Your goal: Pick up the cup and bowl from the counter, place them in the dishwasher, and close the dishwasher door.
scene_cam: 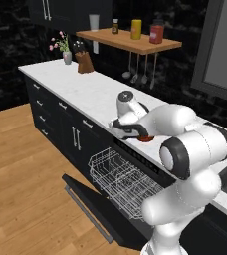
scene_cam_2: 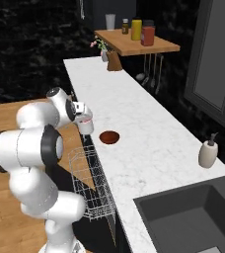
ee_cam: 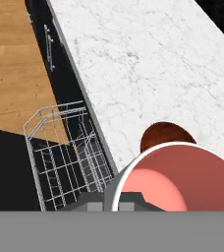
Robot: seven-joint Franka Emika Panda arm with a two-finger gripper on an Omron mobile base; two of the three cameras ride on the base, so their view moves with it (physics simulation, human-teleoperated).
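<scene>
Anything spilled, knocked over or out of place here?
Nothing stands out. The gripper holds the cup upright above the counter edge, the bowl sits flat, and the wire rack is pulled out over the dishwasher door.

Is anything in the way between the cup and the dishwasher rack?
Nothing visible blocks it. The gripper holds the cup above the counter edge, the white wire rack sits pulled out just below, with its door down. The bowl sits aside on the counter.

We see a wooden floor (scene_cam: 16,164), a black brick wall (scene_cam: 6,45), black drawers (scene_cam: 43,112) with silver handles, and a brown wooden shelf (scene_cam: 130,42) holding jars.
</scene>
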